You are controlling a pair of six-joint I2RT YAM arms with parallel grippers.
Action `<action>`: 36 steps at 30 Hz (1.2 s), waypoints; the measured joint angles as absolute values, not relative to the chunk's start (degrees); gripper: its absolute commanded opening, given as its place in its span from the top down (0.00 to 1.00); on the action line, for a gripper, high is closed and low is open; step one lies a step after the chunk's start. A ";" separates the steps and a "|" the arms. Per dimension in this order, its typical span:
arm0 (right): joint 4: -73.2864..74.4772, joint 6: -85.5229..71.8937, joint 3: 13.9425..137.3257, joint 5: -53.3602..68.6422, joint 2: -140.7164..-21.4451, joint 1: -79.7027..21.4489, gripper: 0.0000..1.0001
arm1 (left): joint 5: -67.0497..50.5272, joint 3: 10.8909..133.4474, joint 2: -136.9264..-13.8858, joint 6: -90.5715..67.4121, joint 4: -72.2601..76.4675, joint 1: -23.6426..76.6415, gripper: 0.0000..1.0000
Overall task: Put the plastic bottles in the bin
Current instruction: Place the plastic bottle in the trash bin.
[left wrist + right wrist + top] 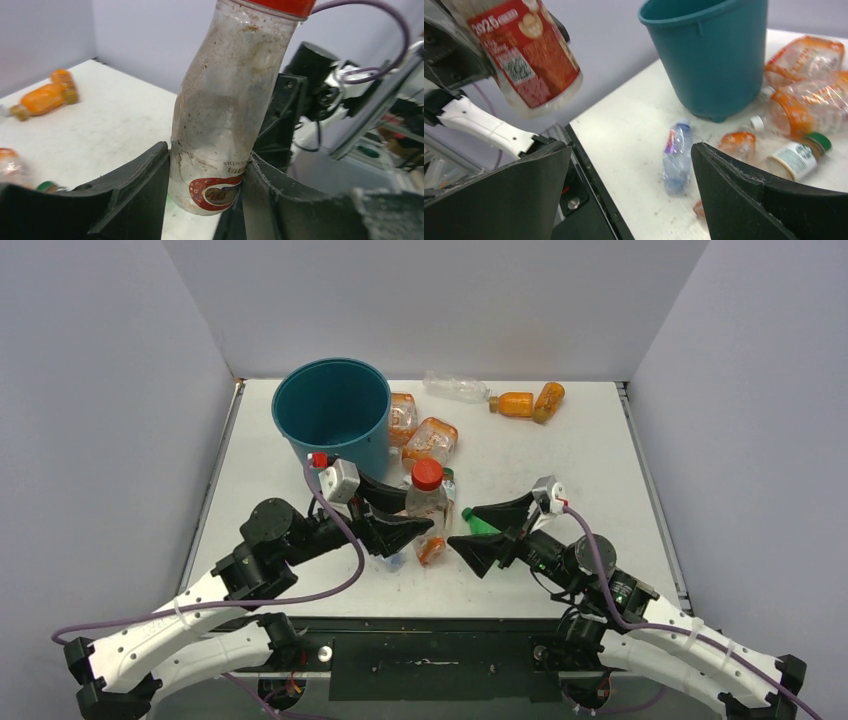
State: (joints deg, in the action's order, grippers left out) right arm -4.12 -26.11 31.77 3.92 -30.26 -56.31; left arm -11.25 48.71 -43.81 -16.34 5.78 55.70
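From above, the left claw (420, 518) grips a red-capped bottle (427, 502) upright near the bin (332, 415), which sits at its 11 o'clock and shows no bottle inside. The right claw (458, 528) gapes wide near a green bottle (478, 523), and two orange bottles (530, 402) lie toward 1 o'clock on the table (580, 470). The left wrist view shows the held bottle pinched low between both fingers (135, 195), and the right wrist view shows a blue bottle (675, 160) lying beyond spread, empty fingers, so I judge nearly everything remains.
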 measured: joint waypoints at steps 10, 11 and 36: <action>-22.17 -27.53 31.16 13.17 -34.52 -56.40 0.05 | -17.52 49.82 -46.30 -28.32 10.46 54.96 1.00; -22.59 -27.57 31.16 13.63 -34.57 -56.40 0.05 | -17.80 49.82 -46.28 -28.73 10.59 54.94 1.00; -26.63 -29.06 38.65 15.25 -43.53 -57.54 0.62 | -22.72 48.77 -48.49 -29.95 9.13 54.35 1.00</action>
State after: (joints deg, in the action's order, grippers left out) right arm -26.63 -29.06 38.65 15.25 -43.53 -57.54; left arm -22.72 48.77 -48.49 -29.95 9.13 54.35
